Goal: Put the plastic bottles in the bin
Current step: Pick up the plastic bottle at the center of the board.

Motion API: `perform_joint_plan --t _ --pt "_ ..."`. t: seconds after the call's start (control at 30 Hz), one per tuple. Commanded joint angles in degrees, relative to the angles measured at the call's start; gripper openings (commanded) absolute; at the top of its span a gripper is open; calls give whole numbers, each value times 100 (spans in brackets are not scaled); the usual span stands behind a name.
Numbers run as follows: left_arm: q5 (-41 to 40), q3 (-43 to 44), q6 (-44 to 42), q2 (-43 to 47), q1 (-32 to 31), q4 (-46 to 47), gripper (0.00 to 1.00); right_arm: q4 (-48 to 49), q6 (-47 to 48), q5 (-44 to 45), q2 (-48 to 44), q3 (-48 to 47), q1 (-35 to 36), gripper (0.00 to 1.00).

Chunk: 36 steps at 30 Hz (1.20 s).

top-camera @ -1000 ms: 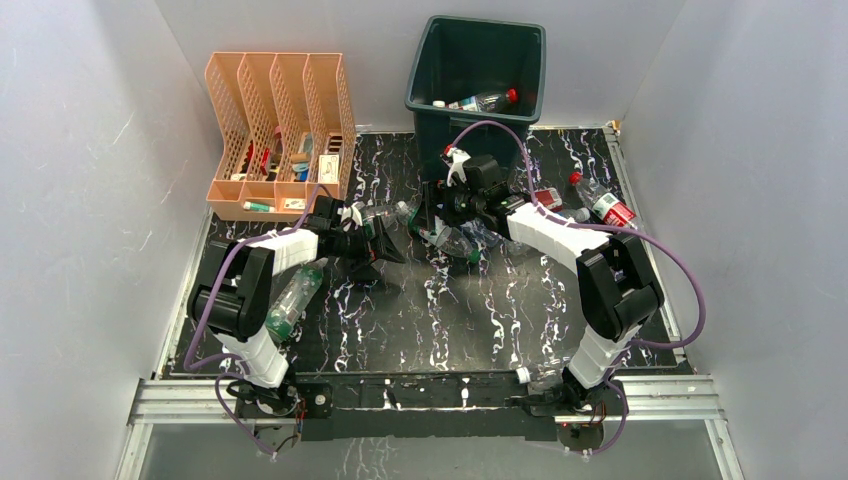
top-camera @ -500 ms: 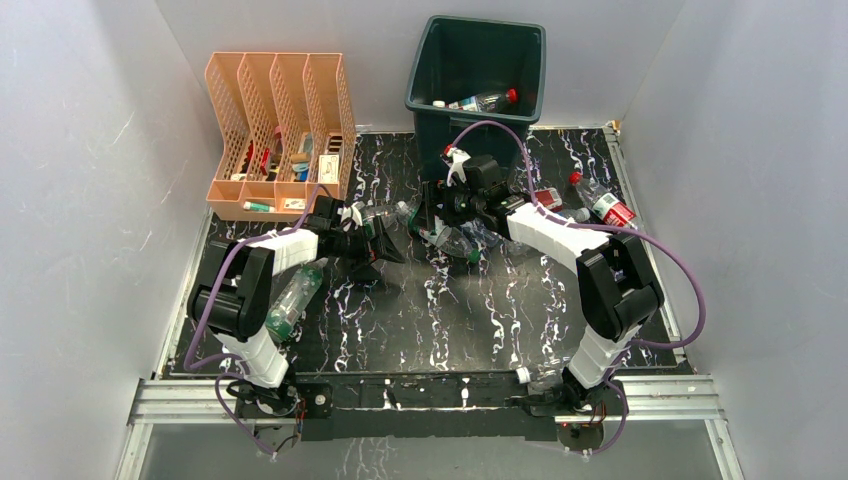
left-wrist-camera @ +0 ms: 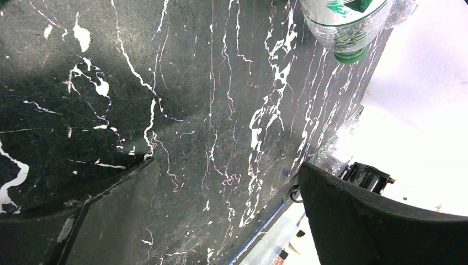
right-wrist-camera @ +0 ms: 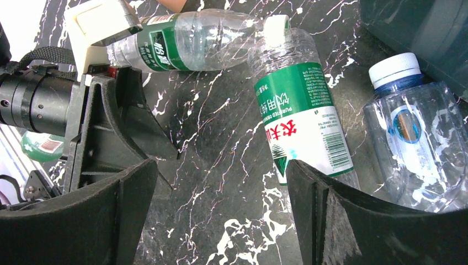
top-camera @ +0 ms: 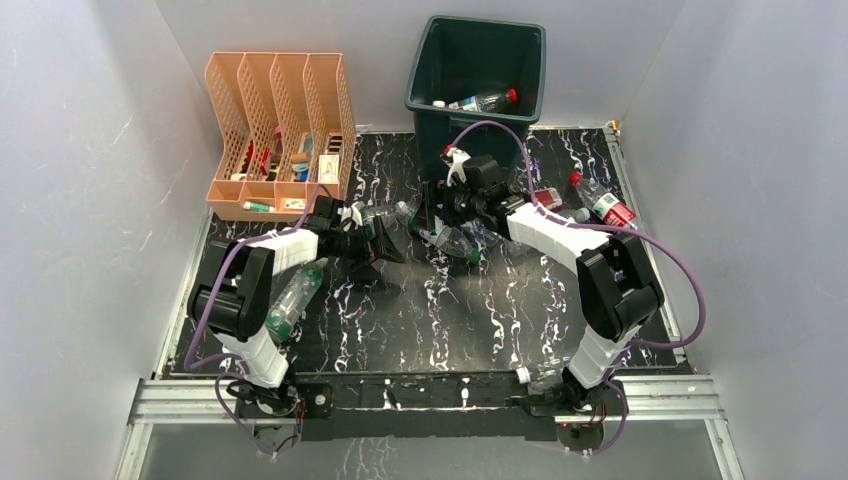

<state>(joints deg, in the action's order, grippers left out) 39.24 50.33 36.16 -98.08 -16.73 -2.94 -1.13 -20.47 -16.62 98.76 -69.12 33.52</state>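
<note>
The dark green bin point(top-camera: 478, 70) stands at the back with a red-capped bottle point(top-camera: 482, 100) inside. My right gripper point(top-camera: 428, 215) is open and empty low over the mat; in the right wrist view point(right-wrist-camera: 221, 210) only mat lies between the jaws. A green-and-white-label bottle point(right-wrist-camera: 301, 110) lies just beside its right finger. A blue-label bottle point(right-wrist-camera: 419, 143) lies further right, and a green-label bottle point(right-wrist-camera: 187, 38) lies ahead. My left gripper point(top-camera: 385, 245) is open and empty point(left-wrist-camera: 221, 210), facing the right one. A clear bottle point(left-wrist-camera: 345, 25) shows at the top of the left wrist view.
The peach file organizer point(top-camera: 280, 135) stands at the back left. A green-label bottle point(top-camera: 293, 295) lies by the left arm. Red-label bottles point(top-camera: 605, 205) lie at the right edge. One bottle point(top-camera: 540, 375) lies by the right arm's base. The bin wall point(right-wrist-camera: 419, 27) is close.
</note>
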Motion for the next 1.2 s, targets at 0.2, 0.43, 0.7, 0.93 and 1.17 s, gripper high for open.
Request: perform_joint_plan --t 0.2,0.43,0.7,0.93,1.17 --pt "76 84 -56 -31 -33 -27 98 174 -45 -34 -50 -105 40 98" --pt "54 110 -65 -19 -32 -64 98 169 -39 -47 -76 -126 41 98" --pt "49 149 -98 -24 -36 -105 98 182 -41 -64 -76 -140 41 98" --pt "40 179 -118 -31 -32 -145 98 192 -62 -104 -75 -139 41 98" --pt "36 179 -120 -33 -38 -161 98 196 -61 -96 -113 -84 40 98"
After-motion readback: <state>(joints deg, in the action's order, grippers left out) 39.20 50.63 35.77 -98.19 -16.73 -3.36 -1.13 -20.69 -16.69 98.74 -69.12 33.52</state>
